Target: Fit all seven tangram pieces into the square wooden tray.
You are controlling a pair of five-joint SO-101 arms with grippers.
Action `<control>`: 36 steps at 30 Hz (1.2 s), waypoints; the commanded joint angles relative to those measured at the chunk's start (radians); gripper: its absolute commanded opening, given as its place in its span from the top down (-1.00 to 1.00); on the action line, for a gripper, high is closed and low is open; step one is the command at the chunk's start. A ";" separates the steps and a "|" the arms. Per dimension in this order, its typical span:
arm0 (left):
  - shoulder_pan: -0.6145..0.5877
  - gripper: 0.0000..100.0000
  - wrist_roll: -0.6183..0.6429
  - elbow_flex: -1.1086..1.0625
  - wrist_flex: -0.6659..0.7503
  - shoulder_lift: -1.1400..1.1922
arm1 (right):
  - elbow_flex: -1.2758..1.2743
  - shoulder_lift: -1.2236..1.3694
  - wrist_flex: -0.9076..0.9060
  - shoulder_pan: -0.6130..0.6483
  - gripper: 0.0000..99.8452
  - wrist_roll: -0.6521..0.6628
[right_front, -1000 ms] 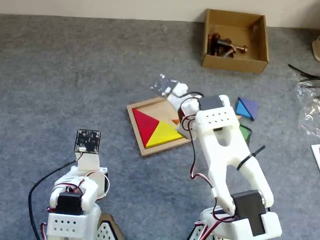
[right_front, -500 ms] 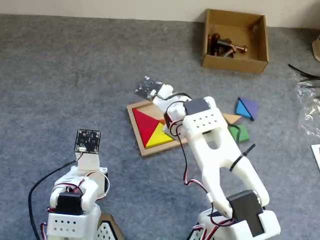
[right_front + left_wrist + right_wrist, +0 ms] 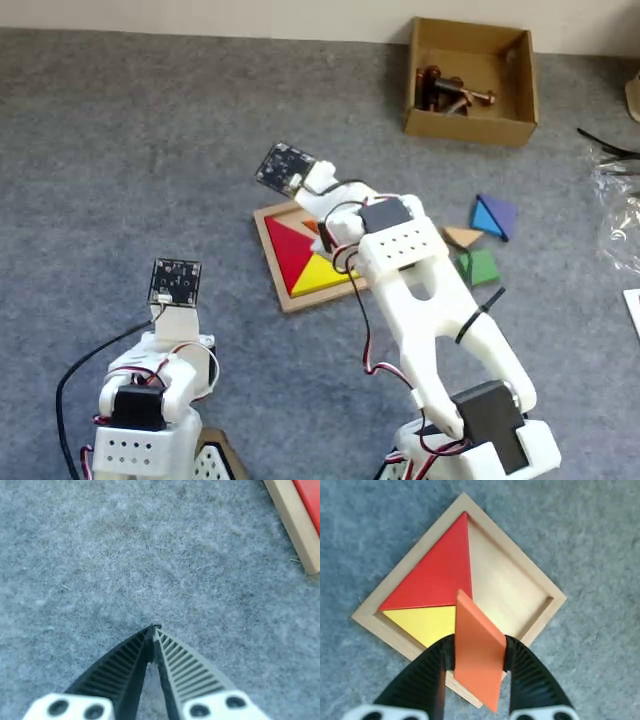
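Over the tray (image 3: 517,552) mid-counter, right claw (image 3: 477,644) is clamped on the orange piece (image 3: 477,655), so I'd square it to the bare pocket before dropping; left claw (image 3: 152,630) sits pinched empty.

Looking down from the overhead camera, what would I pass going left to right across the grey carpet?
White left robot arm → square wooden tray → small tan wooden triangle → blue triangle → crinkled clear plastic. The white right robot arm, brown cardboard box and green square overlap others, so are left out.
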State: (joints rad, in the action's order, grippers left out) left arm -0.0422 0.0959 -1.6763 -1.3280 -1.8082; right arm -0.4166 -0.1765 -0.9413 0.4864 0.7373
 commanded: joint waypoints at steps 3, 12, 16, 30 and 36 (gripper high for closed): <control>0.016 0.99 0.006 -0.019 0.003 -0.007 | 0.062 -0.013 0.024 0.031 0.94 -0.006; 0.016 0.99 0.006 -0.019 0.003 -0.007 | 0.059 -0.013 0.024 0.036 0.94 -0.003; 0.016 0.99 0.006 -0.019 0.003 -0.007 | 0.059 -0.013 0.024 0.036 0.94 -0.003; 0.016 0.99 0.006 -0.019 0.003 -0.007 | 0.061 0.120 0.125 0.035 0.94 -0.048; 0.016 0.99 0.006 -0.019 0.003 -0.007 | 0.067 0.168 0.165 0.035 0.94 -0.058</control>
State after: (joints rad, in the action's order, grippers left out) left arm -0.0422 0.0959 -1.6763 -1.3280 -1.8082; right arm -0.4166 0.0031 -0.8032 0.5109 0.6897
